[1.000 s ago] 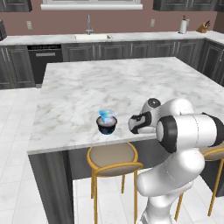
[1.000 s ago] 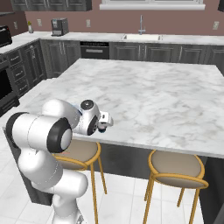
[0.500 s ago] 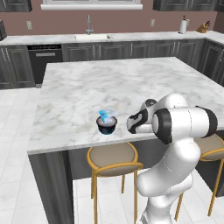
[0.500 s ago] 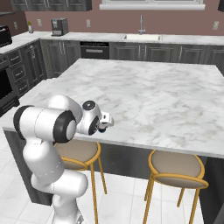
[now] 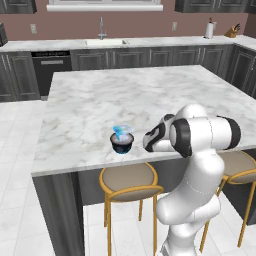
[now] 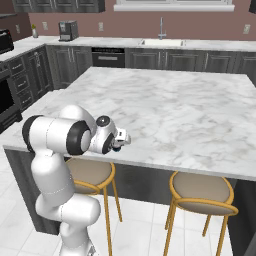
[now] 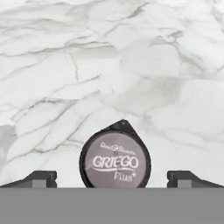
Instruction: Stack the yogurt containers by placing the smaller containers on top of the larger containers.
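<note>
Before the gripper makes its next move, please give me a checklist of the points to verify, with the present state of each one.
1. Gripper open: ok, the fingertips stand wide apart.
2. Cup with the pale lid centred between them: ok in the hand view.
3. Fingertips clear of that cup: ok, there is a gap on each side.
4. Light-blue cup sitting on the wide dark cup: ok.
5. Fingertips low enough to grip the cup's body: cannot tell.

Between the wide-set claw (image 7: pixel 112 179) fingertips, a dark cup (image 7: pixel 115 159); beyond it, bare marble table (image 7: pixel 131 65) all around.
</note>
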